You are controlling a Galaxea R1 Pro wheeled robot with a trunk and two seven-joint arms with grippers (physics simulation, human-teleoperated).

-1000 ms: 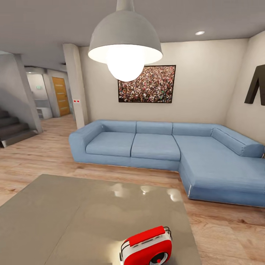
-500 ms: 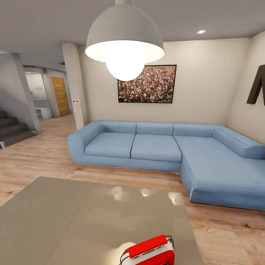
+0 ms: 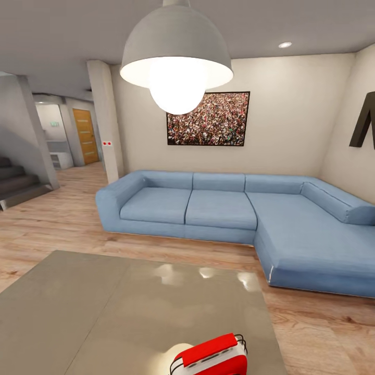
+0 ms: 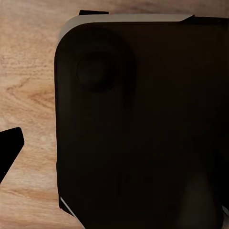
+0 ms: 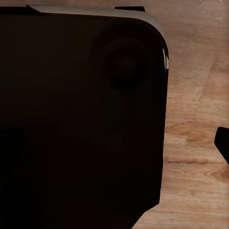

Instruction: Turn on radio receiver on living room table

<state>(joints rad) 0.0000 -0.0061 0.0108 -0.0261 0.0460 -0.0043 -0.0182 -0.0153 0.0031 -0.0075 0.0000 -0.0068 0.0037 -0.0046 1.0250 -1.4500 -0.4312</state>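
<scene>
Red radio receiver with white edge band and thin wire handle, upright on the table, near its right edge; lower part cut off by the frame. Table top glossy grey-beige, reflective, set well in front of the blue sofa in the living room.

a black rounded-corner body panel with a pale top edge and a round recess.
</scene>
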